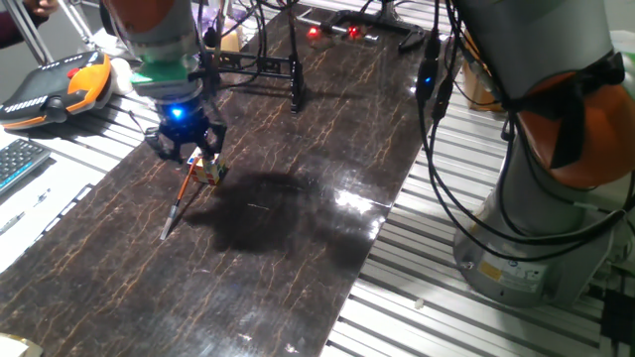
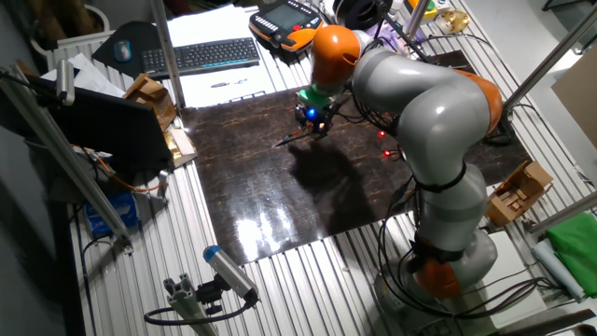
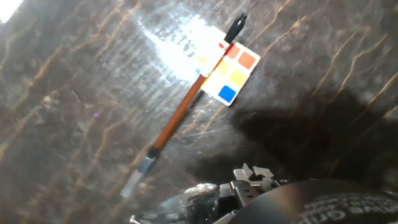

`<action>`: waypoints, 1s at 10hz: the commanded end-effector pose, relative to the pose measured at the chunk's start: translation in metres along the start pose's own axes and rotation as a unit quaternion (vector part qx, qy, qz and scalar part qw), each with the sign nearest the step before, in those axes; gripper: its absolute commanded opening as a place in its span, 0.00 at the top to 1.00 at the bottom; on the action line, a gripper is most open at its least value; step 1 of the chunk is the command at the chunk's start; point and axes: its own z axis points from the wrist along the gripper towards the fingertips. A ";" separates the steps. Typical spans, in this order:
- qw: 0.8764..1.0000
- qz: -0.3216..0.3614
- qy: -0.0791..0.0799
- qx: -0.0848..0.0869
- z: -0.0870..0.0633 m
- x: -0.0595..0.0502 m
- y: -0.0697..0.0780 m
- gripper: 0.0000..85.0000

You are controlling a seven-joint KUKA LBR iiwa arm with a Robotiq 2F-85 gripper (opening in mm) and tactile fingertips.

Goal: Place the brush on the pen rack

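Observation:
The brush lies slanted on the dark marble-patterned table, orange-brown shaft, pale tip toward the front left. Its dark end rests against the small multicoloured cube. My gripper hovers just above that end and the cube, fingers spread and holding nothing. The hand view shows the brush lying free across the cube. The pen rack, a low black frame, stands at the far end of the table, well beyond the gripper. In the other fixed view the brush pokes out left of the gripper.
A teach pendant and a keyboard lie left of the table. A black piece with red lights sits at the far edge. The arm's base and hanging cables stand at the right.

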 end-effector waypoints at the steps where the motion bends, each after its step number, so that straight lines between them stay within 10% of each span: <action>1: 1.000 0.007 -0.005 0.001 0.003 0.001 0.004 0.51; 10: 0.997 0.070 -0.013 -0.017 0.037 -0.006 0.030 0.53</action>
